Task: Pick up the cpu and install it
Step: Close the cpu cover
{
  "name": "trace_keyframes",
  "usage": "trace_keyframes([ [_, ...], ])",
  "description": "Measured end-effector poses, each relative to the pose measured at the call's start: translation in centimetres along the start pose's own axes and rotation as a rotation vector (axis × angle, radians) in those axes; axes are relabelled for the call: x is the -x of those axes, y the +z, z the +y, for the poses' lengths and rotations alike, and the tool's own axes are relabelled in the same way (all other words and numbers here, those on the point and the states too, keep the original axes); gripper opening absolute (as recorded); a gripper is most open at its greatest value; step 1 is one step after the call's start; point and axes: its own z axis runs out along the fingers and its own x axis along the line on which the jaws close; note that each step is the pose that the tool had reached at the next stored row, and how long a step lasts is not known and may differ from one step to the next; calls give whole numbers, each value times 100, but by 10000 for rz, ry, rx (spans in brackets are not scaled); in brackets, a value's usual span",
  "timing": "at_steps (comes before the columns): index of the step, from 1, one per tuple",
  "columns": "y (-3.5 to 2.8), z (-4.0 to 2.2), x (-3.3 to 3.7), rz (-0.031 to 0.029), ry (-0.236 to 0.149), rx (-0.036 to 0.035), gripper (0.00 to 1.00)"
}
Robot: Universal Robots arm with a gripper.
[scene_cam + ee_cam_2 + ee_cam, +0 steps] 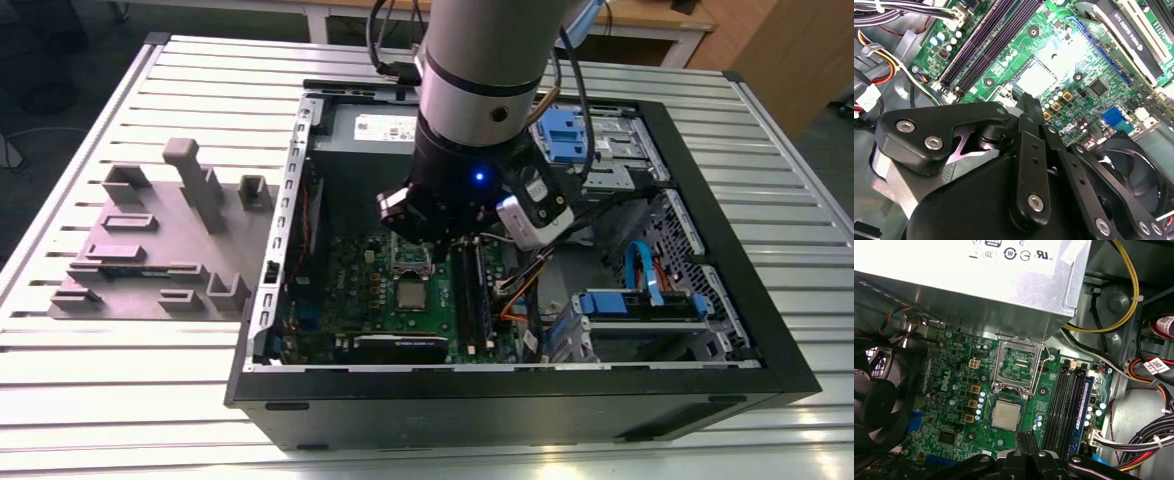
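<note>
Inside the case, the hand: the black two-fingered hand [1027, 434] hangs over the board, its tips closed against each other with nothing between them.
Task's thing: the cpu [1006, 415], a small flat square chip with a silvery metal top, lies flat on the green motherboard [954, 390], just beside the hand's tips and apart from them. It seems to rest in the socket seat.
Around it: the thin metal socket frame [1019, 362] stands swung open just beyond the cpu. Past that is a grey metal box [979, 285] with a white label, and a black fan [874, 400] sits off the board's edge.
Carrier: the open black computer case [534, 400] lies on the slatted metal tabletop [134, 380], toward the exterior view's right edge. A grey slotted block [160, 250] sits near its left edge.
Risk: closed tips descending onto the chip could skew it in the seat and bend contacts, and a sideways brush could knock the open frame.
Count: one hand, one cpu, one frame, one fan, one box, one block.
</note>
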Motion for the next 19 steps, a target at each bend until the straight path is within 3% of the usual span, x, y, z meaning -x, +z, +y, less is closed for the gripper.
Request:
trace_keyframes([
  [5,0,0,1,3,-108,-4,11],
  [19,9,-1,3,39,-2423,-70,11],
])
